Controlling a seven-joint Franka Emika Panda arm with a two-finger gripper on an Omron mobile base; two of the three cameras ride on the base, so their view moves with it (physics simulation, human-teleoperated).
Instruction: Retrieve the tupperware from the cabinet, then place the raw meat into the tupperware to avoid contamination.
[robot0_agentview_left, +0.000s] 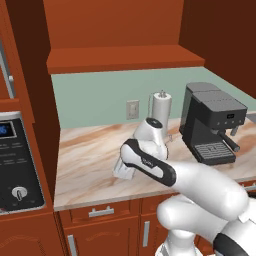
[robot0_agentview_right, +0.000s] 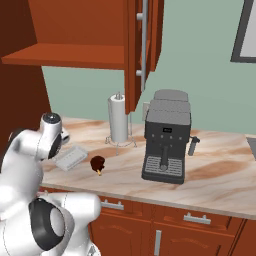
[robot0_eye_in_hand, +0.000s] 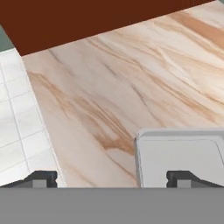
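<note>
White tupperware (robot0_agentview_right: 70, 157) lies empty on counter (robot0_agentview_right: 220, 180), raw meat (robot0_agentview_right: 97, 163) beside

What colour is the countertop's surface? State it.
The countertop is cream marble with tan-orange veins, clearest in the hand view.

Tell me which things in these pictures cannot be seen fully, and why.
- Tupperware: left base view, the arm covers most of it; hand view, the right edge cuts it.
- Raw meat: right base view, too small for detail.
- End effector: hand view, fingertips alone, wide apart, holding nothing.
- Cabinet: right base view, the top edge cuts it.
</note>
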